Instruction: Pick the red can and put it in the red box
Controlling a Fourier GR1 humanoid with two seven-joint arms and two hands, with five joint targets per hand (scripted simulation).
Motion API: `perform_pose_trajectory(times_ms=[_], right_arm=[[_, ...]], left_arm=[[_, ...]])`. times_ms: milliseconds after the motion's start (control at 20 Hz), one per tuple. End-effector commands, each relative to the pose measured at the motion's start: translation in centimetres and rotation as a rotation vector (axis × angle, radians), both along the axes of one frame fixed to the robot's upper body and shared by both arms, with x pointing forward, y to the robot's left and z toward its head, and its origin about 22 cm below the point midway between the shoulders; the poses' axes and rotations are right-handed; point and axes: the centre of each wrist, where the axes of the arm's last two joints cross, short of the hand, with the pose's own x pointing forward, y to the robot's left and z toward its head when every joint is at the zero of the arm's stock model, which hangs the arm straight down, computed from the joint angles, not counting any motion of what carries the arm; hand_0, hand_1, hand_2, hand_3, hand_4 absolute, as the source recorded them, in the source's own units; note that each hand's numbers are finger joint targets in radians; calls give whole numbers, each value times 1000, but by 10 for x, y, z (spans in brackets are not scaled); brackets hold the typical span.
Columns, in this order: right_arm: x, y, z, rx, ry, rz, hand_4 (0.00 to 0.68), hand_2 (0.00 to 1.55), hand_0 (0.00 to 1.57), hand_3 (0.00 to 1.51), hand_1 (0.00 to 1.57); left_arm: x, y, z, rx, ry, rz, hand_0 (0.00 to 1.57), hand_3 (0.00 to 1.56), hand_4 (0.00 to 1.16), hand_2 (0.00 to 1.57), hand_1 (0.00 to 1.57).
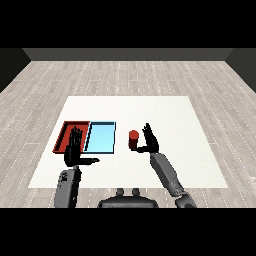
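Head view: red can (pixel 133 140) upright on desk (pixel 170 115), just right of blue tray (pixel 101 137). Right hand (pixel 149 142) spread beside can, not yet curled round it. Left hand (pixel 75 149) flat-fingered over red tray (pixel 66 131). Reach step; next, close on can.

- The red can (pixel 133 139) stood upright on the white table, a short cylinder with a flat top, just beside the right hand (pixel 150 142), on its thumb side. The open fingers rose next to it; whether they touched it could not be told.
- The red tray (pixel 65 135), shallow and dark inside, lay flat under the left hand (pixel 74 150), whose straight fingers covered its near right part, well apart from the right hand.
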Motion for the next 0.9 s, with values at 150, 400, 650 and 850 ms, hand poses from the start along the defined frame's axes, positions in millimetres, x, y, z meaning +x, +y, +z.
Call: perform_pose_trajectory(times_ms=[150,400,650,850], right_arm=[[0,8,-16,21,28,-8,0,0,0,0,0],[20,9,-4,12,44,17,0,0,0,0,0],[21,1,-11,7,73,-6,0,0,0,0,0],[20,21,-19,-27,62,5,0,0,0,0,0]], left_arm=[[-9,-8,-4,-8,-5,-29,0,0,0,0,0],[-8,-19,-8,-15,-15,-21,0,0,0,0,0],[1,-6,5,-18,-15,-20,0,0,0,0,0],[-3,-13,1,-2,-11,-12,0,0,0,0,0]])
